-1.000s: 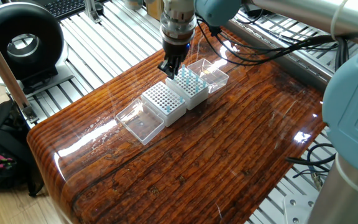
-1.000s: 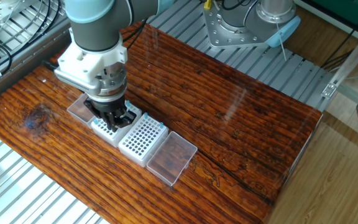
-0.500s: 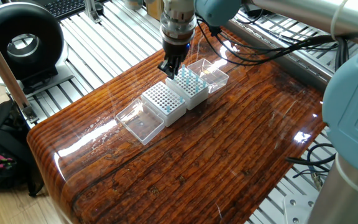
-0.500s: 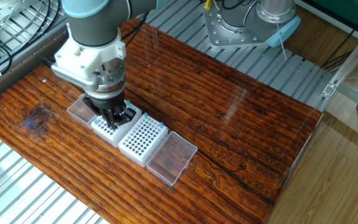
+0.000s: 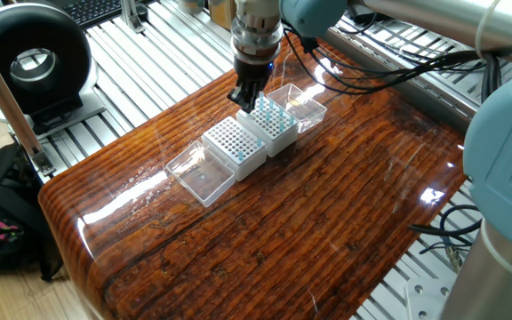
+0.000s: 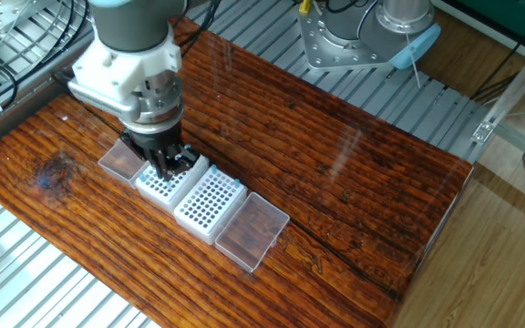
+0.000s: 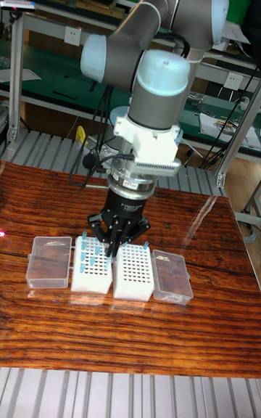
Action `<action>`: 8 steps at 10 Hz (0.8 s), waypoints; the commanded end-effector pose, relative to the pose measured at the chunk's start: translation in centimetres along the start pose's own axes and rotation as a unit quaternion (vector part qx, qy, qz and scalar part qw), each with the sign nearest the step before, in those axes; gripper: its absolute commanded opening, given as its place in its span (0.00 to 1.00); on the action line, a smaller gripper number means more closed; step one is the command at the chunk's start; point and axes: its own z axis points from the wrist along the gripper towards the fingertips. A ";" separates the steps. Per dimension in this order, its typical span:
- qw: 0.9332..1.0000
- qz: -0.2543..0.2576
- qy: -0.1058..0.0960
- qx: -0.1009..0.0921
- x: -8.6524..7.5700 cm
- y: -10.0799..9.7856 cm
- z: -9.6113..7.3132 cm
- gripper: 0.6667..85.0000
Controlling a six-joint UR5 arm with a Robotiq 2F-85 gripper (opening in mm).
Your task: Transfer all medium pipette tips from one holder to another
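The gripper (image 7: 111, 246) hangs low over the full holder (image 7: 91, 267), the white rack that carries the medium pipette tips (image 7: 93, 257), and everything else is best placed from that rack. Directly beside it, touching along 1 long side, stands the empty holder (image 7: 133, 273), its grid of holes bare except for what looks like 1 or 2 blue tips at a corner in the other fixed view. On the outer side of each rack lies a clear lid (image 7: 49, 260), 2 in all.

The tips stand upright in the full holder, long axes vertical, pointed ends down in the holes. The fingertips point straight down at the edge of this rack nearest the empty holder, so the tips lie directly beneath and just to the far side of the jaws. The jaws look nearly closed, but whether they pinch a tip I cannot tell (the tips are too small and the fingers hide the spot).

The coming move probably turns on that vertical alignment: a straight lift, then a short sideways shift to the neighbouring rack.
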 end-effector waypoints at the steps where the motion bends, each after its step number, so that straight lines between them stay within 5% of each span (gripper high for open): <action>1: 1.000 0.007 0.003 -0.008 -0.1 0.8 -2.7 0.15; 6: 0.998 0.058 -0.004 -0.020 -0.6 5.1 -4.1 0.14; 8: 0.997 0.071 0.015 -0.015 1.2 6.7 -3.2 0.13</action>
